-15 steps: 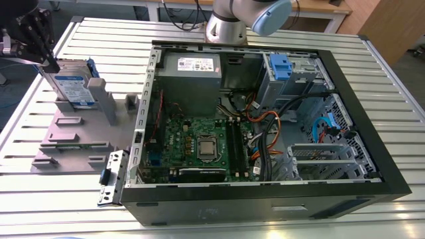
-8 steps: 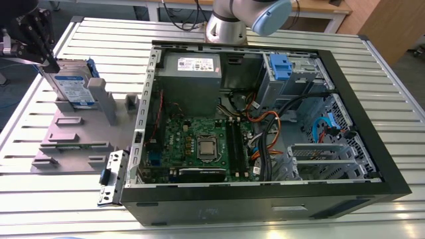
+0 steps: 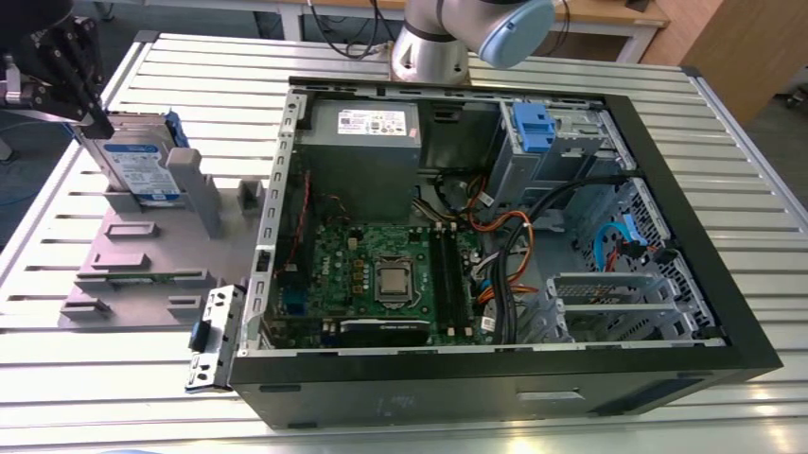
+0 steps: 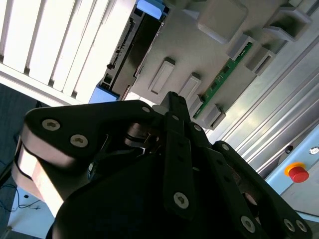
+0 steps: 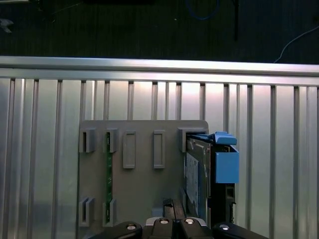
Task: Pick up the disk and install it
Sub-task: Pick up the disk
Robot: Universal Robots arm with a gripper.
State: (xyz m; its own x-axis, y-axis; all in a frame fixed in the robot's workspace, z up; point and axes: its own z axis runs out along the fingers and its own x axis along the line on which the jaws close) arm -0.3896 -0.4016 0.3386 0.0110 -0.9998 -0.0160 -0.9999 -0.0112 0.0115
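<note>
Hovering tool (image 3: 94, 113): at the exterior view's left, close over the top corner of the disk (image 3: 136, 165), pressed together, pinching nothing.
Disk: upright on edge in a slot of the grey holder (image 3: 139, 255), blue frame showing.
Holder: flat on the slatted worktop (image 3: 127, 378), just beside the computer (image 3: 505, 388).
Computer: open, on its side, at the exterior view's right.

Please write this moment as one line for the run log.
pincer: near disk top | disk: upright in grey holder, beside computer case | install: not done
</note>
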